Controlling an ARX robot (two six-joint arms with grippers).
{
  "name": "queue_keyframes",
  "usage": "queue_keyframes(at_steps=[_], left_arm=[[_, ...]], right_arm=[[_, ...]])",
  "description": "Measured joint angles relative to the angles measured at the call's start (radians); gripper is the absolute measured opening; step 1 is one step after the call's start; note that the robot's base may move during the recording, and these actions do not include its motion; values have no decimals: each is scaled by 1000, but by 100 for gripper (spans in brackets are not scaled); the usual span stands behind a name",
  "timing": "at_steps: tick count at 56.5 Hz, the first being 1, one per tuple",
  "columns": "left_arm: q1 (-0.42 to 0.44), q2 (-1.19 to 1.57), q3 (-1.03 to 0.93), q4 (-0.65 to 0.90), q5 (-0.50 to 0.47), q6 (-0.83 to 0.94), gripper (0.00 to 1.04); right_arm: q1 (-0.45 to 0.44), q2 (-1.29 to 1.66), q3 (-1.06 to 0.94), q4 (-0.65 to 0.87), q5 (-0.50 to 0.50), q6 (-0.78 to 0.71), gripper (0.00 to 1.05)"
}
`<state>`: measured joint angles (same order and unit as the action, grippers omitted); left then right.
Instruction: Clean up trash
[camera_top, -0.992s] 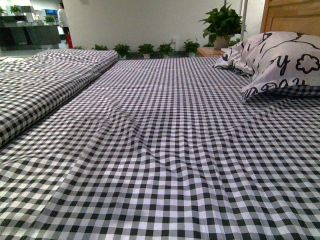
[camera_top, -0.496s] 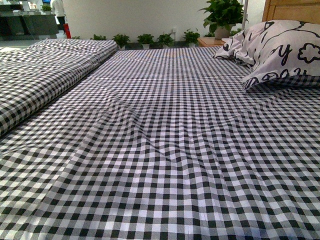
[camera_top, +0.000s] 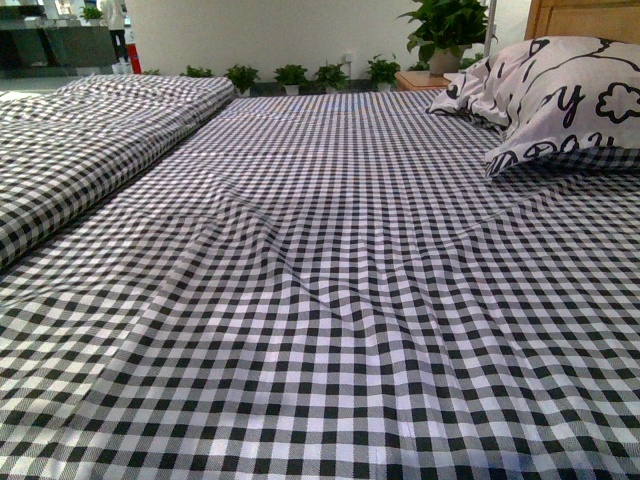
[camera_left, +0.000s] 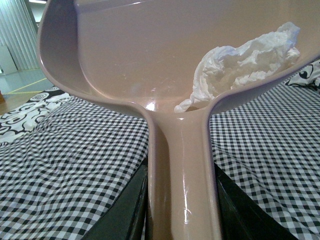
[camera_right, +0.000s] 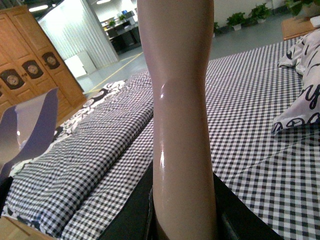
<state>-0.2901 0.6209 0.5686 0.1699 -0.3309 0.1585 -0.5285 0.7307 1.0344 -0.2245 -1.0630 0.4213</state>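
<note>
- a wad of white tissue trash (camera_left: 245, 62) lies inside the pan of the pinkish dustpan (camera_left: 130, 50), tucked against the pan's side wall close to where the handle begins.
- the left gripper (camera_left: 182, 210) is clamped on the dustpan's handle, its dark jaws pressing each side of it low in the left wrist view.
- the right gripper (camera_right: 182, 215) grasps another pinkish handle (camera_right: 180, 100), which stands upright between its dark jaws; what sits at the top of it is out of sight.
- the black-and-white checked bed sheet (camera_top: 330, 300) spreads wide and a little rumpled in the front view, with neither arm showing there.
- a patterned pillow (camera_top: 560, 95) rests at the far right by the wooden headboard (camera_top: 585, 20).
- small potted plants (camera_top: 292, 76) line the far wall.
</note>
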Motion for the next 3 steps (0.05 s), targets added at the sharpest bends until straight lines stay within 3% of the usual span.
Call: queue_keyframes(at_steps=[3], left_arm=[[0,0,0,0,0,0,28]], right_arm=[[0,0,0,0,0,0,19]])
